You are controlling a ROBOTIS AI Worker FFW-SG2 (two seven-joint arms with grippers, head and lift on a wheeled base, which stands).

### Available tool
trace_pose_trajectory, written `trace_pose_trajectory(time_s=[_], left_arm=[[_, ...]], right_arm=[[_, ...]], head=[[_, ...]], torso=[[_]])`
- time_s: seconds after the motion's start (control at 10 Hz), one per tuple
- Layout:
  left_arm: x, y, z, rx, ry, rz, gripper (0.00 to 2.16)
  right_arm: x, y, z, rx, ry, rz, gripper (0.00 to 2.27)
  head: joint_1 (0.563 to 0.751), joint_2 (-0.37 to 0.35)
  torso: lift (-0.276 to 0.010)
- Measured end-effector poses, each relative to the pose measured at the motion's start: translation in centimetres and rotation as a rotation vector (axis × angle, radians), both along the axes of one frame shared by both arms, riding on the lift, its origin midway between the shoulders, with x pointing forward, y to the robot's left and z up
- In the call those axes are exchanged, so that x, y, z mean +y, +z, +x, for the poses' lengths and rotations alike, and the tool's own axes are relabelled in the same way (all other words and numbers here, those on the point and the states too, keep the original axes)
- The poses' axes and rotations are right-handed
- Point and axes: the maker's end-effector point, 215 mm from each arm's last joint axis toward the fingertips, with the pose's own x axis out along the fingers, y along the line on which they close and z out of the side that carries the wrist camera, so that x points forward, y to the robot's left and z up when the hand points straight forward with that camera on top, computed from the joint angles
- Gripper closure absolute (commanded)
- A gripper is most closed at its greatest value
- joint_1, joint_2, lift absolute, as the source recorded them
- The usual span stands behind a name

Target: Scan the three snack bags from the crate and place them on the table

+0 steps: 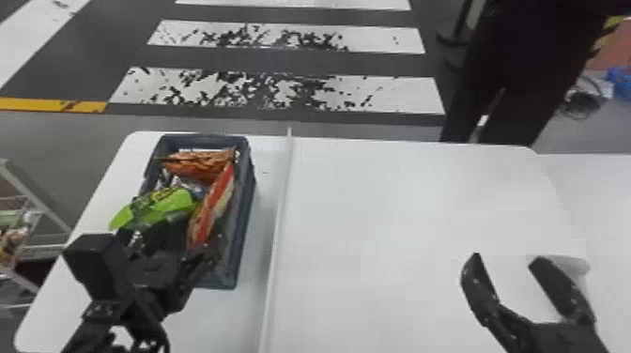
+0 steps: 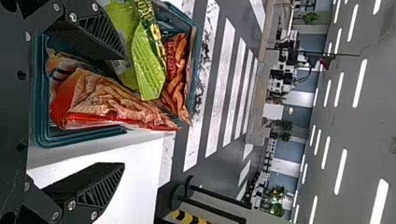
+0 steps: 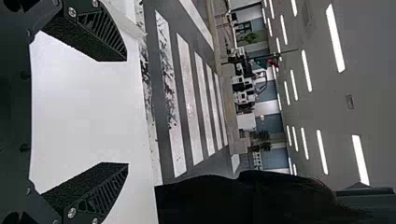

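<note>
The left tool (image 1: 151, 248) – spread open – hangs near the crate (image 1: 244, 211) of snack bags (image 1: 174, 201).

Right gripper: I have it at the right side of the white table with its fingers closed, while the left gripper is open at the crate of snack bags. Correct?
Not quite: the right gripper is open, its fingers wide apart in the right wrist view. It is at the right side of the white table, and the left gripper is open at the crate of snack bags.
</note>
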Motion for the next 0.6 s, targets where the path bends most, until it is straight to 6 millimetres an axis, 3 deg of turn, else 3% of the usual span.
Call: trace_pose_trajectory(time_s=[0.2,0.4,0.5,0.6], left_arm=[[-0.49,-1.48,0.25,0.059,0.001,0.002,0.35],[-0.52,-1.68,0.46,0.070,0.015,0.006,0.72],[-0.49,-1.53,0.63,0.067,0.021,0.008,1.13],[-0.49,-1.40,0.76,0.065,0.022,0.009,1.38]], right_arm=[[-0.35,0.19,0.41,-0.008,-0.003,-0.004,0.13],[-0.70,0.28,0.64,-0.013,-0.008,-0.004,0.13],[-0.87,0.29,0.75,-0.014,-0.010,-0.003,0.13],[-0.98,0.21,0.84,-0.012,-0.012,-0.002,0.13]], head=[[0.695,-0.027],[0.695,-0.035],[0.695,-0.037],[0.695,-0.039]], torso=[[-0.036],[-0.036],[-0.036],[-0.036]])
